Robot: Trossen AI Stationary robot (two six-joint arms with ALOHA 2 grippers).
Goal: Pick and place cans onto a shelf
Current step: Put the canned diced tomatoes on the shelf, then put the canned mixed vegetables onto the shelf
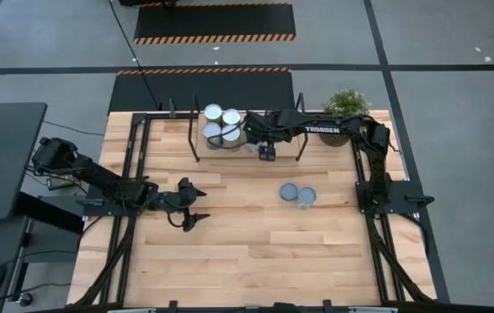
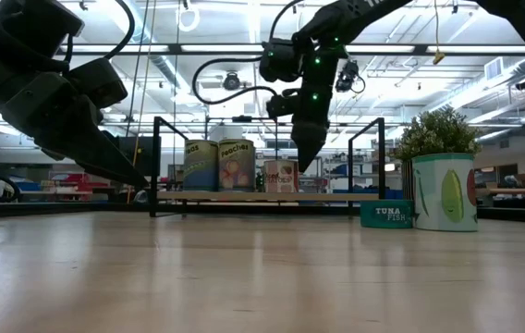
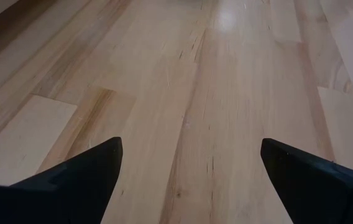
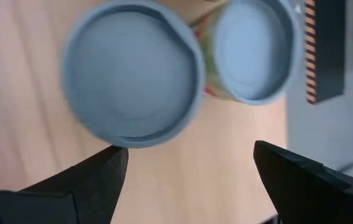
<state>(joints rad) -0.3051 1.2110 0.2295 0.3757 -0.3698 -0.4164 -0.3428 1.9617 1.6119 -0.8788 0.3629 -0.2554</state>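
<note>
The shelf is a low light-wood board between black posts at the table's far middle; it also shows in the low view. Several cans stand on its left part, seen from the side in the low view. Two more cans stand on the table right of centre: a flat tuna can and a taller green-labelled can. My right gripper hangs open and empty above the shelf, fingers pointing down, just right of the shelf cans, whose tops fill its wrist view. My left gripper is open and empty over bare table.
A potted green plant stands at the far right of the table, behind the two loose cans. The shelf's black posts rise on either side of my right gripper. Bare tabletop stretches across the near half.
</note>
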